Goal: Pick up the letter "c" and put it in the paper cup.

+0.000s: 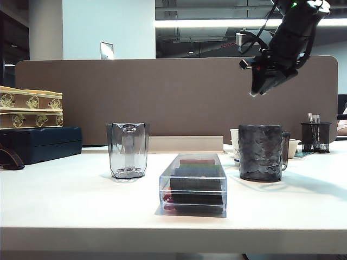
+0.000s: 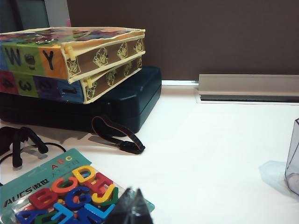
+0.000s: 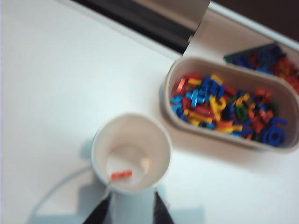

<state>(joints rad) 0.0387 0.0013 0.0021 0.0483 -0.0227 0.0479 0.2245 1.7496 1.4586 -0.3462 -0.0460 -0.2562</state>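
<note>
The paper cup [image 3: 131, 151] stands upright on the white table, seen from above in the right wrist view. A small orange-red piece, the letter "c" [image 3: 121, 175], lies on the cup's bottom. My right gripper [image 3: 132, 210] hovers above the cup's rim, mostly shut, with nothing between its fingers. In the exterior view the right gripper [image 1: 260, 86] hangs high at the back right, above the paper cup [image 1: 233, 145], which is mostly hidden behind a dark mug. My left gripper [image 2: 133, 207] is shut and empty, over the table beside a packet of letters.
An oval tray [image 3: 174, 74] full of several coloured letters stands beside the cup. A dark mug [image 1: 261, 153], a clear pitcher [image 1: 128, 150] and a clear plastic box [image 1: 194, 184] stand in front. A letter packet [image 2: 70, 191] and stacked boxes [image 2: 70, 56] lie at the left.
</note>
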